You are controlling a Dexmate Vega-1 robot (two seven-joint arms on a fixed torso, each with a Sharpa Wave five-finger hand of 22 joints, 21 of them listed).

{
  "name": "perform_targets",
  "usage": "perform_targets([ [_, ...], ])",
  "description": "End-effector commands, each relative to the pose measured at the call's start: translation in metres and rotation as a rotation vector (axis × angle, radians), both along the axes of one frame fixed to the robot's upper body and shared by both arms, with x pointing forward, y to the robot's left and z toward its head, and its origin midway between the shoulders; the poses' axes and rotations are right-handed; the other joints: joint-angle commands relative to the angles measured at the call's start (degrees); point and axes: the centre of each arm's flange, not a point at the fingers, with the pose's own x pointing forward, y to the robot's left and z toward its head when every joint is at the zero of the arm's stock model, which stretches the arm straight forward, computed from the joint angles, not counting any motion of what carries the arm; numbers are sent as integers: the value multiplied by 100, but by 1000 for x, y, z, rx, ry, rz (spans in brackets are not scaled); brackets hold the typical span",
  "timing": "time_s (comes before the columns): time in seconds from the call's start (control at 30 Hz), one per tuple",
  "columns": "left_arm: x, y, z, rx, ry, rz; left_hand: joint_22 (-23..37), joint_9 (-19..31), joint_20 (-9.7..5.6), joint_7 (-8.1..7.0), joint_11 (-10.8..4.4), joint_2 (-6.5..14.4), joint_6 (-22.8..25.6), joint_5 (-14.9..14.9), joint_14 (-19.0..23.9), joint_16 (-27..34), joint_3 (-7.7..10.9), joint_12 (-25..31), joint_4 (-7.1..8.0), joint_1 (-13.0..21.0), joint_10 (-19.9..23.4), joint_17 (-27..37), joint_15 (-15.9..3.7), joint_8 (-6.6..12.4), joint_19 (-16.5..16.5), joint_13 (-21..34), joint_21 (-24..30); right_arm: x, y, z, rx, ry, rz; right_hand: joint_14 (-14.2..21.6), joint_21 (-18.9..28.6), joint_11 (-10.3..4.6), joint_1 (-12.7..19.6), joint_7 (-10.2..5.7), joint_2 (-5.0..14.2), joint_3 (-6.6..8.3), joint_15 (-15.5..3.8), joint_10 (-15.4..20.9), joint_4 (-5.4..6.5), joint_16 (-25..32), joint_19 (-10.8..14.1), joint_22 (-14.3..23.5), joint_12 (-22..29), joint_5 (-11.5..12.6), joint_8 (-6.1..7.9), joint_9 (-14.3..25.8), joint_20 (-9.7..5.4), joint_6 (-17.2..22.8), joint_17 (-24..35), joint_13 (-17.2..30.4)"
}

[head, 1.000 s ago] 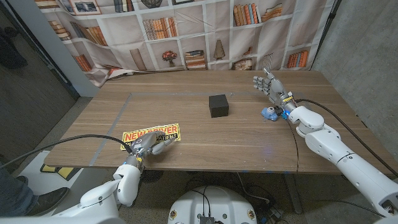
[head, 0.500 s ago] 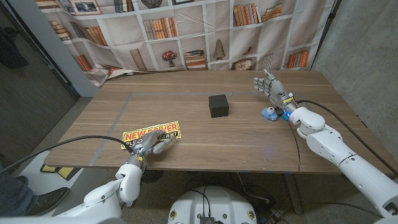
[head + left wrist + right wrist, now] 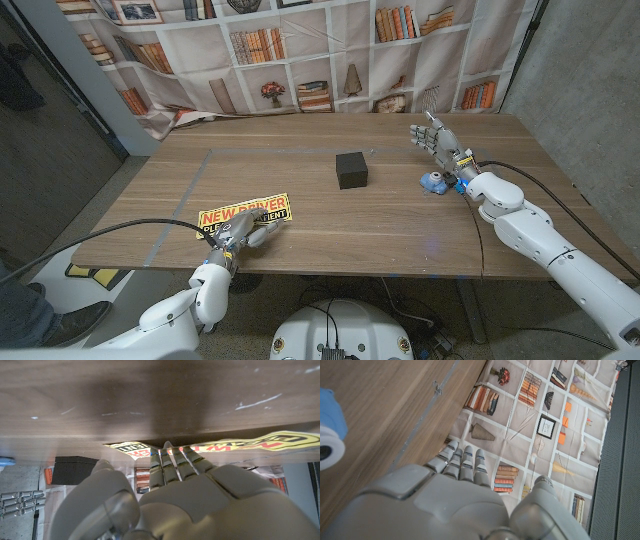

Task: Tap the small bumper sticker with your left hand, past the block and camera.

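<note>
The yellow-and-black bumper sticker (image 3: pixel 244 214) lies near the table's front left. My left hand (image 3: pixel 243 235) comes in over the front edge with its fingers stretched out, and the fingertips (image 3: pixel 262 228) lie on the sticker. In the left wrist view the same fingers (image 3: pixel 172 462) reach the sticker (image 3: pixel 280 440). The black block (image 3: pixel 351 169) stands at mid-table, also seen as a block (image 3: pixel 75 470) beyond my left hand (image 3: pixel 170 500). A small blue-and-white camera (image 3: pixel 435 181) sits to its right. My right hand (image 3: pixel 437 139) stands open just behind the camera (image 3: pixel 330 430), holding nothing.
A bookshelf-print curtain (image 3: pixel 300 60) hangs behind the table's far edge. Grey tape lines (image 3: pixel 190 195) run across the wooden top at the left. A black cable (image 3: pixel 110 232) trails from my left arm, and another cable (image 3: pixel 540 180) runs by the right arm.
My left hand has come down slightly onto the sticker. The right hand, block and camera have stayed put.
</note>
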Motion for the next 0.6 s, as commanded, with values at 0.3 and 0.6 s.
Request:
perform_targets([
  [0.3, -13, 7, 15, -36, -73, -45, 12, 32, 36, 34, 14, 39, 117, 23, 89, 47, -6, 60, 54, 24, 102, 35, -10, 41, 39, 23, 39, -6, 3, -8, 21, -21, 10, 21, -42, -5, 12, 7, 72, 2, 7, 50, -31, -5, 68, 22, 12, 18, -3, 25, -12, 52, 23, 26],
  [0.6, -17, 8, 29, -31, -134, -48, 12, 33, 34, 55, 35, 41, 160, 23, 130, 64, -5, 78, 55, 29, 139, 33, -2, 55, 62, 23, 53, -12, -1, -10, 41, -57, 14, 118, -29, -35, 16, -28, 78, 0, -6, 172, -33, 25, 172, 23, 56, 17, 28, 26, -9, 152, 22, 26],
])
